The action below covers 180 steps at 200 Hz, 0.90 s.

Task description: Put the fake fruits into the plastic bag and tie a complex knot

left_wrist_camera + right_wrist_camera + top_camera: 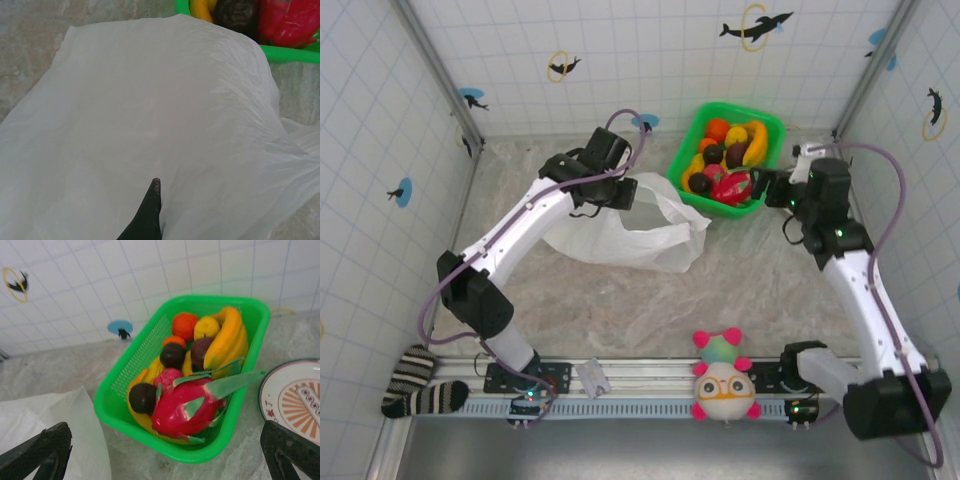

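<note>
The left hand [626,190] is clenched on a raised fold of the thin white plastic carrier bag [620,238], which sprawls on the marbled bench [620,320] just left of the green square plastic basket [692,150]. Its long axis runs across the bench, the strap end turned toward the basket. The right hand [772,188] hangs released beside the basket, facing the glossy toy fruits [190,365] heaped inside. The bag's mouth wants lifting higher and holding wide, I'd say, before anything is carried over. The pink dragon fruit [182,412] on top lies slantwise, green scales trailing rightward, so grip it across its narrow waist.
</note>
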Motion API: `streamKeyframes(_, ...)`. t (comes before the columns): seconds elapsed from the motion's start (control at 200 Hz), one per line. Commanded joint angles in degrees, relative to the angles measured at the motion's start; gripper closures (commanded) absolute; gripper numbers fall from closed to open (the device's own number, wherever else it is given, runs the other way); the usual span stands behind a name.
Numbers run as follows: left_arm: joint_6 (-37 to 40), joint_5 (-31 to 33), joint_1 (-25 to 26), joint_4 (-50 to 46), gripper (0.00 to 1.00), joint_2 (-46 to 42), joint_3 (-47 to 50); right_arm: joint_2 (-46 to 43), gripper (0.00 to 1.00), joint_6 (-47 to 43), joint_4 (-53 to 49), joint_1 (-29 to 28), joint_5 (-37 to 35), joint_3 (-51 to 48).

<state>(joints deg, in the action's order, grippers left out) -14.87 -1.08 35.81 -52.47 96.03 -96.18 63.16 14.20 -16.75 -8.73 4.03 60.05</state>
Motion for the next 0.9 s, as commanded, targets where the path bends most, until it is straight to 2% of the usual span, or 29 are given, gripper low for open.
streamKeyframes(0.0, -0.6, -5.0, -1.2, -3.3, 1.00, -0.3, -2.4, 8.8, 0.00, 1.0, -10.3, 0.1, 0.7, 5.7)
streamKeyframes(0.12, -1.5, -8.6, -2.6, -3.9, 1.00, -0.5, -2.6, 18.6, 0.00, 1.2, -10.4, -1.1, 2.4, 13.0)
streamKeyframes(0.23, -3.1, -14.8, -4.7, -0.7, 1.00, -1.7, -1.1, 27.1, 0.00, 1.5, -17.4, -2.8, -3.9, 21.2)
streamKeyframes(0.3, -4.3, -17.5, -5.5, 1.8, 1.00, -2.6, -0.3, 30.3, 0.00, 7.5, -18.4, -3.7, -7.7, 22.9)
streamKeyframes(0.355, -5.0, -18.5, -6.0, 3.1, 1.00, -2.8, -0.3, 31.2, 0.00, 13.3, -15.4, -4.8, -8.7, 21.4)
streamKeyframes(0.435, -5.8, -20.0, -6.7, 4.5, 1.00, -2.7, -0.2, 31.1, 0.00, 23.1, -11.2, -7.7, -15.0, 18.4)
streamKeyframes(0.49, -6.3, -21.0, -7.1, 5.2, 1.00, -2.5, -0.1, 31.6, 0.00, 28.2, -12.3, -10.0, -20.1, 18.9)
streamKeyframes(0.535, -6.5, -21.3, -7.2, 5.4, 1.00, -2.3, -0.1, 32.9, 0.00, 30.8, -14.6, -11.2, -21.6, 21.0)
streamKeyframes(0.721, -6.6, -21.4, -8.1, 7.2, 1.00, -3.3, 2.0, 40.0, 0.00, 40.4, -24.4, -10.3, -20.4, 29.3)
streamKeyframes(0.821, -6.8, -22.2, -8.4, 8.1, 1.00, -4.3, 3.1, 40.6, 0.00, 42.4, -24.0, -9.7, -21.4, 29.1)
streamKeyframes(0.896, -6.5, -22.2, -8.5, 7.7, 1.00, -4.6, 3.3, 41.5, 0.00, 43.1, -22.9, -9.2, -18.7, 29.4)
